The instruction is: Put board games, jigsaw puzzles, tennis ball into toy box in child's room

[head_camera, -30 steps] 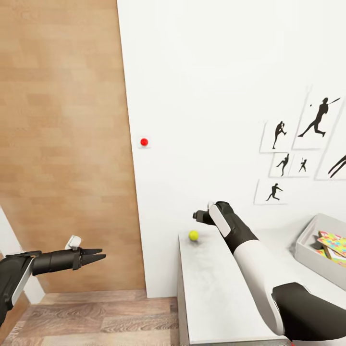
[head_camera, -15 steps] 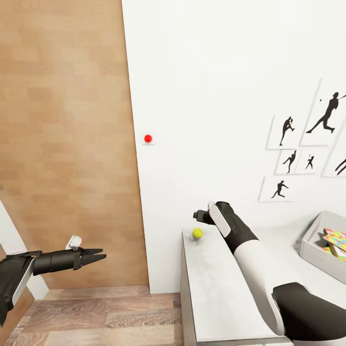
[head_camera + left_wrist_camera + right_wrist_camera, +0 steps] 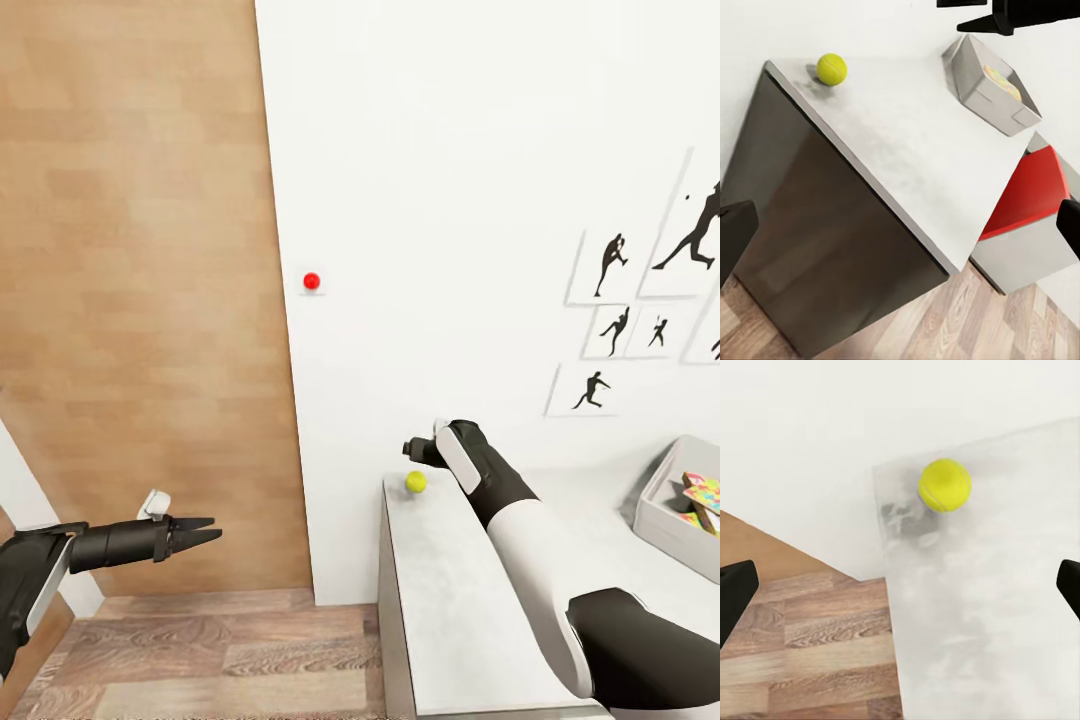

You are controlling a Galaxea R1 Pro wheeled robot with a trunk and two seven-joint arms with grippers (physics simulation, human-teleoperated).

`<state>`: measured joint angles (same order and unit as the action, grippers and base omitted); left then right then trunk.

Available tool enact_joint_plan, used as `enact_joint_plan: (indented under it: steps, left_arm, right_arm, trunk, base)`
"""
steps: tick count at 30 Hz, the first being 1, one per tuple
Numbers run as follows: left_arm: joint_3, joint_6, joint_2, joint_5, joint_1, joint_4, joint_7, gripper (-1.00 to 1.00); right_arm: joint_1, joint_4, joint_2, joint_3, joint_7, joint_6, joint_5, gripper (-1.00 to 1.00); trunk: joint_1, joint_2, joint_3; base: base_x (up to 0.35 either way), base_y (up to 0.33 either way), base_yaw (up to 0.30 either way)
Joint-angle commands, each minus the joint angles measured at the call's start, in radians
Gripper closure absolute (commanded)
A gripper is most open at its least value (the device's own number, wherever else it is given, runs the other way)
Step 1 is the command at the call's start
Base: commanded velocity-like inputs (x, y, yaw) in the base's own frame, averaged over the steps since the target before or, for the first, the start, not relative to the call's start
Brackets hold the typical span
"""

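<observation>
A yellow tennis ball (image 3: 416, 482) rests on the far left corner of the grey table (image 3: 450, 610), close to the white wall. My right gripper (image 3: 410, 451) hovers just above and behind the ball, open, with nothing between its fingers; the right wrist view looks down on the ball (image 3: 944, 485) between the spread fingers (image 3: 736, 589). The grey toy box (image 3: 662, 505) stands at the table's right, with colourful puzzle boxes (image 3: 702, 493) inside. My left gripper (image 3: 205, 530) hangs open over the floor, left of the table. In its wrist view the ball (image 3: 832, 69) and toy box (image 3: 979, 94) show.
A wooden panel (image 3: 140, 300) meets the white wall (image 3: 450, 200), which carries a red knob (image 3: 312, 281) and sports silhouettes (image 3: 640, 300). Wood floor (image 3: 220, 650) lies left of the table. A red-topped seat (image 3: 1027, 195) stands beside the table's near side.
The camera has turned a little left, so the whole picture has slid right. The ball now lies nearer under my right gripper. Both grippers stay open.
</observation>
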<state>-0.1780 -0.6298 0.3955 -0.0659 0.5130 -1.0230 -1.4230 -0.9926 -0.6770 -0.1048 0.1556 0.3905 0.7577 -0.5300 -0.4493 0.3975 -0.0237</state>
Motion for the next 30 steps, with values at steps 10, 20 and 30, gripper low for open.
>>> enact_joint_plan:
  steps: [10,20,30]
  left_arm:
    - [0.000,-0.011,0.000,-0.001,0.001,0.000,-0.002,-1.00]
    - [-0.001,-0.007,0.000,-0.002,0.001,0.000,-0.002,-1.00]
    - [-0.001,-0.006,0.000,-0.002,0.001,0.000,-0.002,-1.00]
  right_arm:
    - [-0.001,0.017,0.003,0.000,0.010,0.001,-0.009,-1.00]
    - [-0.001,0.022,0.004,0.000,0.009,0.000,-0.008,-1.00]
    - [0.000,0.022,0.004,0.002,0.009,0.000,-0.008,-1.00]
  trunk:
    - [-0.001,0.003,-0.019]
    - [-0.001,0.003,-0.035]
    - [-0.001,0.003,-0.052]
  base:
    - [0.114,0.001,0.000]
    - [0.120,0.000,0.000]
    - [0.007,0.000,0.000]
